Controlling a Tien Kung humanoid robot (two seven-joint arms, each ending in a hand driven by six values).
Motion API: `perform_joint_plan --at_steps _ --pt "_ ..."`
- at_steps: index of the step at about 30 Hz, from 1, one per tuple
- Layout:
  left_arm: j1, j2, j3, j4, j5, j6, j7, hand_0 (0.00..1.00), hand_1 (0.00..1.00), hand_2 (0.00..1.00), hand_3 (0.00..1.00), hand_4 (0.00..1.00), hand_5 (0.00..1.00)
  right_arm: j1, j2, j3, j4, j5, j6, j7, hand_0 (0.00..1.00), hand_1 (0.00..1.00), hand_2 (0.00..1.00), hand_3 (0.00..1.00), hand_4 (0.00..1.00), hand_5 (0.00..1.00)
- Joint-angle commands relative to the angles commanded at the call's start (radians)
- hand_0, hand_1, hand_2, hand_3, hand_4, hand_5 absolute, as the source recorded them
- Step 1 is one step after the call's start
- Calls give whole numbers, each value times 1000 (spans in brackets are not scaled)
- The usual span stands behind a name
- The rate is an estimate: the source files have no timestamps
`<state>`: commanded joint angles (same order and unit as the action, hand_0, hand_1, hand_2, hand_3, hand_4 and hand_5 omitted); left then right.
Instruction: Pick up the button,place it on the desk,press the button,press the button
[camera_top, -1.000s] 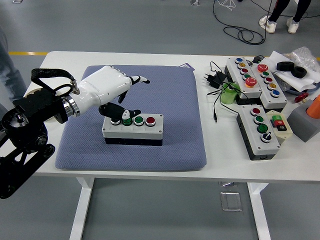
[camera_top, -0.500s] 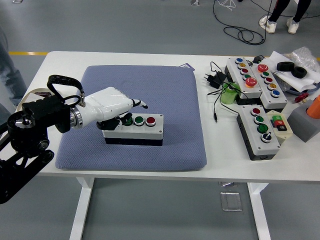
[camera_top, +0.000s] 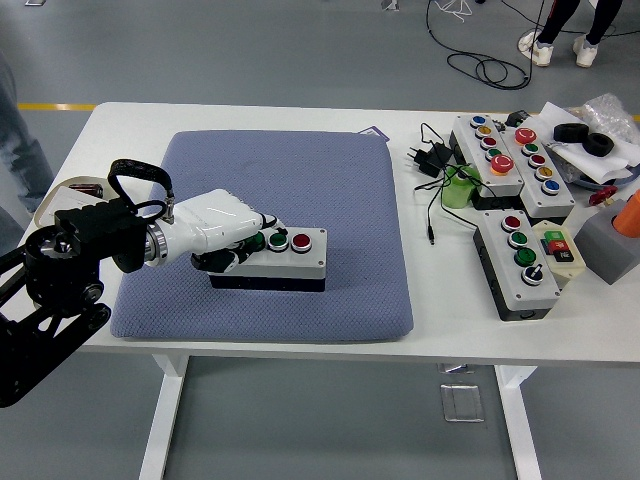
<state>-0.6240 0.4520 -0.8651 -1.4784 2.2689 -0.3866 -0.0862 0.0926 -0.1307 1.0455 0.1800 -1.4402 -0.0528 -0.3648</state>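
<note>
A grey button box (camera_top: 292, 256) with a black base lies on the blue mat (camera_top: 300, 175). A green button (camera_top: 277, 240) and a red button (camera_top: 301, 241) show on its top; the buttons further left are hidden. My left hand (camera_top: 248, 243), white on a black arm, lies low over the box's left end. Its fingers curl over the top and the thumb presses against the front side. The right arm is out of view.
To the right stand a second grey button box (camera_top: 522, 262) and two longer button panels (camera_top: 505, 155). A black charger with cable (camera_top: 426, 158), a green cup (camera_top: 457, 190), tape rolls (camera_top: 585, 138) and a grey block (camera_top: 608, 242) crowd the right side. A person's legs (camera_top: 560, 30) show far back.
My left hand has come down and drawn back left, from hovering over the box with a finger stretched out to closing around the box's left end.
</note>
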Motion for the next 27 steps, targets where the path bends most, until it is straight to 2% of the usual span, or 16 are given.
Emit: perform_joint_plan --at_steps 8,20,24,27 --pt "0 7 8 8 0 -18 -1 27 2 24 824 191 2 1 0 0 0 3 -2 1 637 455 609 565 301 236" --pt "-5 3 42 45 0 -45 5 29 2 25 822 190 2 -1 1 -1 0 2 -1 -1 637 455 610 564 301 237" --pt "0 1 38 43 0 -32 5 30 2 25 824 192 2 -4 0 0 0 0 0 -1 637 455 610 564 301 237" --pt "4 1 20 27 0 9 5 30 2 25 824 192 2 -8 0 0 0 -1 0 -1 637 455 610 564 301 237"
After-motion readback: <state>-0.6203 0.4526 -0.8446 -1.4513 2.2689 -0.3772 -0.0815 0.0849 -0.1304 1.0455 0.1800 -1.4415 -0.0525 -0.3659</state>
